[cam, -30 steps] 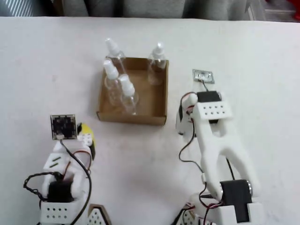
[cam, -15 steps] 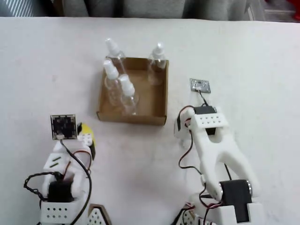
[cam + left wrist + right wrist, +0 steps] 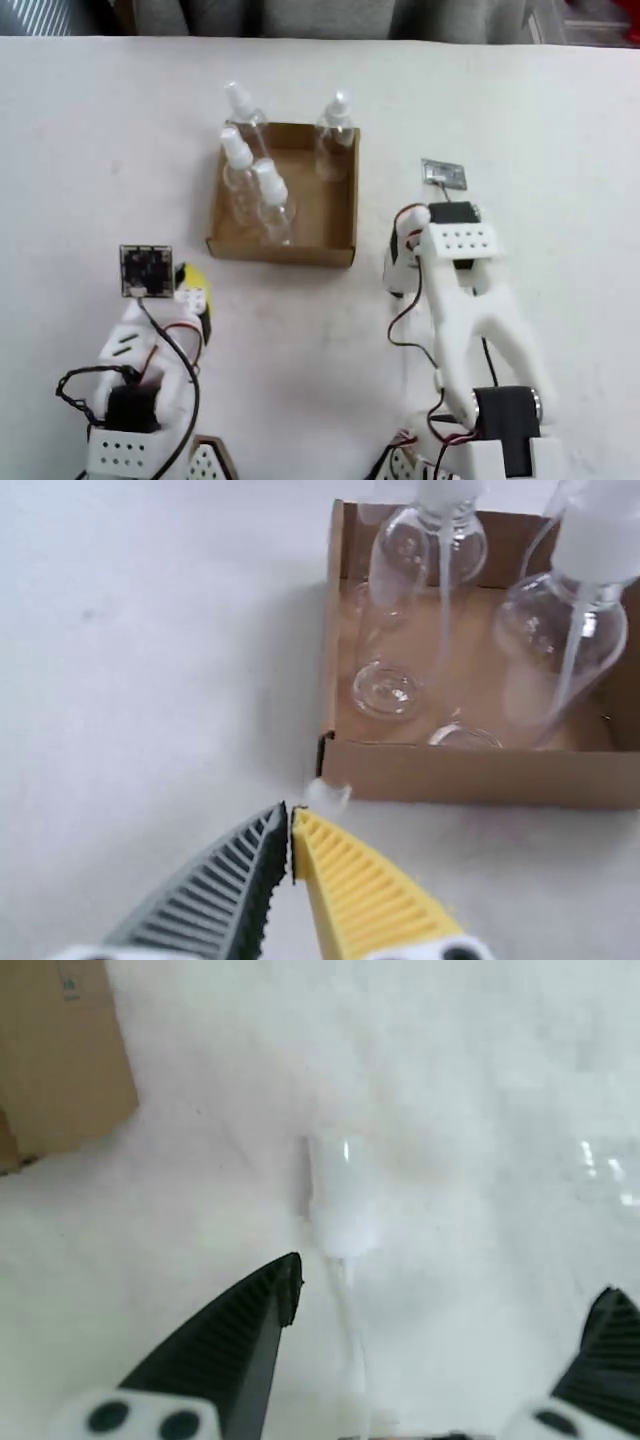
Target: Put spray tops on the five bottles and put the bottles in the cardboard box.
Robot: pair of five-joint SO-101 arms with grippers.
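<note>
The cardboard box (image 3: 330, 215) sits mid-table. Two clear bottles with white spray tops (image 3: 240, 172) (image 3: 273, 203) stand inside at its left, and a third (image 3: 335, 135) in its far right corner. Another capped bottle (image 3: 243, 112) stands at the far left corner; I cannot tell if it is inside. A loose white spray top (image 3: 338, 1195) lies on the table, its dip tube (image 3: 355, 1350) pointing toward my right gripper (image 3: 445, 1300), which hangs open just short of it. My left gripper (image 3: 290, 830) is shut on nothing, close to the box's near wall (image 3: 450, 775).
The right arm (image 3: 460, 300) stretches along the box's right side, and a corner of the box (image 3: 60, 1050) shows beside the loose top. A small white scrap (image 3: 325, 795) lies at the box's near corner. Bare white table surrounds the box.
The right arm drew back from the box side, then came forward again, ending slightly farther right. The left arm shifted a little to the right. The bottles did not move.
</note>
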